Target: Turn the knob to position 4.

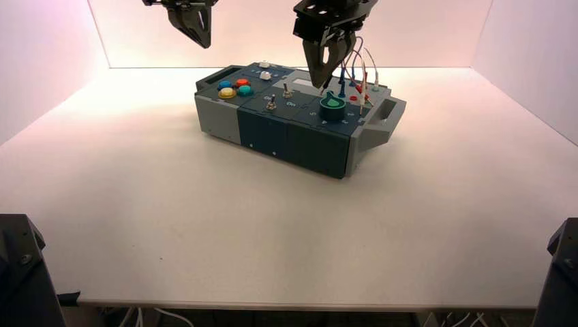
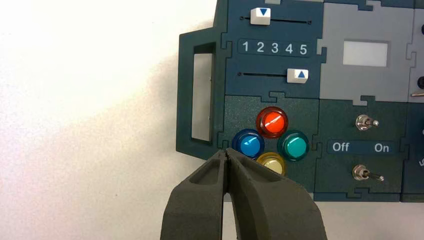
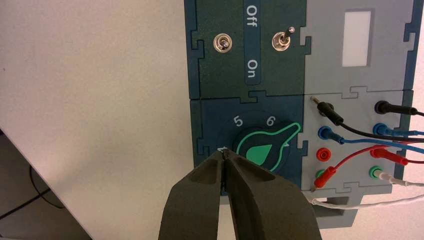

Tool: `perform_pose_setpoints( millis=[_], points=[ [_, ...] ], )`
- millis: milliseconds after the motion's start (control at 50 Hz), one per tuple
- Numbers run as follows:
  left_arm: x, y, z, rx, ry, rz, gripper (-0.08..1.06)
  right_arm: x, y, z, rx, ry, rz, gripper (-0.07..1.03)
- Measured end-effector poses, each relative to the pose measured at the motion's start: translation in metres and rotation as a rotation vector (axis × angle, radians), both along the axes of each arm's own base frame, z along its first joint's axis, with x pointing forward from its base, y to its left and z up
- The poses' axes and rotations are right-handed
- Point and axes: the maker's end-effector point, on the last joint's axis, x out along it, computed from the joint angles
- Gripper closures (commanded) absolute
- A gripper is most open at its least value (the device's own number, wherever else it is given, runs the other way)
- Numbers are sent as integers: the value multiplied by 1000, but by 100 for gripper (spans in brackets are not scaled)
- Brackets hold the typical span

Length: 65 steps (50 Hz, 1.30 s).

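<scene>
I have the right gripper (image 1: 326,85) hanging above the far right part of the dark blue and grey control box (image 1: 286,139), in the upper middle of the high view, and its two dark, ridged fingers (image 3: 200,192) are pressed together with nothing between them. In the right wrist view their tips sit at the lower centre of the frame, just beside the green teardrop-shaped knob (image 3: 265,150) on its darker teal round base. I judge I am holding there because the knob is what I must turn, and the closed tips are lined up at its edge, not around it. The knob's pointed tip aims toward the upper right of that frame, just past the printed 6; the 5 shows to the left of it, and any 4 is hidden behind my fingers, so I cannot say how far the pointer must travel. To grip it I would expect to part the fingers first. The coloured banana-plug wires (image 3: 360,145) lie close on the right of the knob, which I think is a snag risk. My left gripper (image 1: 193,24) waits clenched and empty at the upper left of the high view, over the cluster of round coloured push buttons (image 2: 272,140)
</scene>
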Motion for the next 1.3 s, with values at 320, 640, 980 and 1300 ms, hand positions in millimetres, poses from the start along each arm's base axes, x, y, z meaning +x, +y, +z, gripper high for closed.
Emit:
perform_pose_setpoints(
  millis=[320, 640, 980, 1300],
  points=[
    [0, 0, -1, 2, 1, 0, 100, 0, 0, 0, 2, -2, 0, 98],
    [2, 1, 1, 1, -37, 0, 100, 6, -11, 8, 5, -7, -34, 98],
    [-8, -22, 17, 2, -92, -82, 100, 28, -43, 8, 20, -2, -190, 98],
    [-31, -45, 19, 20, 3, -186, 100, 39, -55, 9, 43, 13, -327, 98]
  ],
)
